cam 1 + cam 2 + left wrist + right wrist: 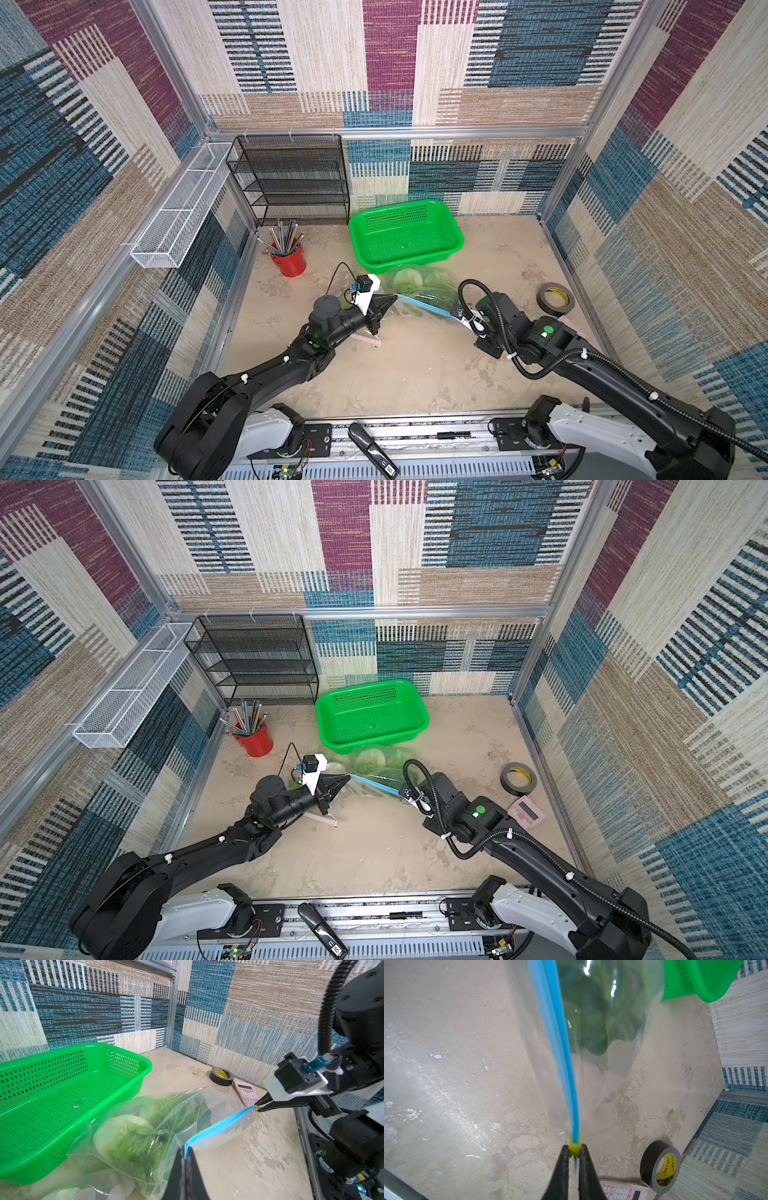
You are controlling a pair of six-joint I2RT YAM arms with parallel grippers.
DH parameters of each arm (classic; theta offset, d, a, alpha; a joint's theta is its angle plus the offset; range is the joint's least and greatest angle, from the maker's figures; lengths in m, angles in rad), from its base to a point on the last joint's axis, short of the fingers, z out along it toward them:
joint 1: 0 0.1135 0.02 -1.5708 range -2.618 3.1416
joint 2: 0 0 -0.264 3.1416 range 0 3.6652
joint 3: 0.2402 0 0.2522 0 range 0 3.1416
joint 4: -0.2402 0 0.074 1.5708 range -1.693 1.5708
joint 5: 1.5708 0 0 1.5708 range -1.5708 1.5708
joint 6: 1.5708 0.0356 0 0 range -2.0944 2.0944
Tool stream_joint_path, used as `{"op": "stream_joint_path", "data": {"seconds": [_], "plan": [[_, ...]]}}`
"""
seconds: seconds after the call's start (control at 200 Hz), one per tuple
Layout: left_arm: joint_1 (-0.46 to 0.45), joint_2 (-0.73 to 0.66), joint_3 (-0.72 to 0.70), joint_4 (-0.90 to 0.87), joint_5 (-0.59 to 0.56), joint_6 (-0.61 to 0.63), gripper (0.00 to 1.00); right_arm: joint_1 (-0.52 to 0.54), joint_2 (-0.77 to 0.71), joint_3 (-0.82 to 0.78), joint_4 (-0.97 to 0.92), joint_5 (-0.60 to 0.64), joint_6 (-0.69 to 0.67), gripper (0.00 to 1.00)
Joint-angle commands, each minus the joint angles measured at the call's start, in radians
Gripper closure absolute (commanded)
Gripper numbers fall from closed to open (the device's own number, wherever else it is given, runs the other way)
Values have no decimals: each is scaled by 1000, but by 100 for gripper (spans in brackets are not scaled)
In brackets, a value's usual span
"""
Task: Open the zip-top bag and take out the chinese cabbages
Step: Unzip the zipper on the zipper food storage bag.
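Note:
The clear zip-top bag (419,291) lies in front of the green basket, and its blue zip strip (556,1043) is stretched between my two grippers. The chinese cabbages (124,1136), pale green with white bases, show through the plastic inside it. My left gripper (185,1150) is shut on one end of the zip strip; in both top views it (395,296) (348,776) points right. My right gripper (574,1150) is shut on the yellow slider (574,1147) at the other end. Whether the zip's two blue tracks are sealed I cannot tell.
A green plastic basket (409,258) stands just behind the bag. A red cup of pencils (289,259) and a black mesh shelf (295,183) are at the back left. A black tape roll (555,299) and a pink calculator (527,810) lie by the right wall.

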Motion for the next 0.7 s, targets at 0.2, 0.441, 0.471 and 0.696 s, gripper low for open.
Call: {"op": "stream_joint_path", "data": {"seconds": [0.2,0.441,0.471,0.696], "plan": [[8,-12,3,59,-14,-10,100,-11,-11,-8,-81,64,9,89],[8,-21,-5,85,30,-28,100,-10,-75,28,82,-19,51,90],[8,-21,-9,95,38,-34,100,-10,-90,25,125,-40,55,90],[5,-36,-26,97,75,-64,100,-10,-119,-27,238,-86,48,89]]}}
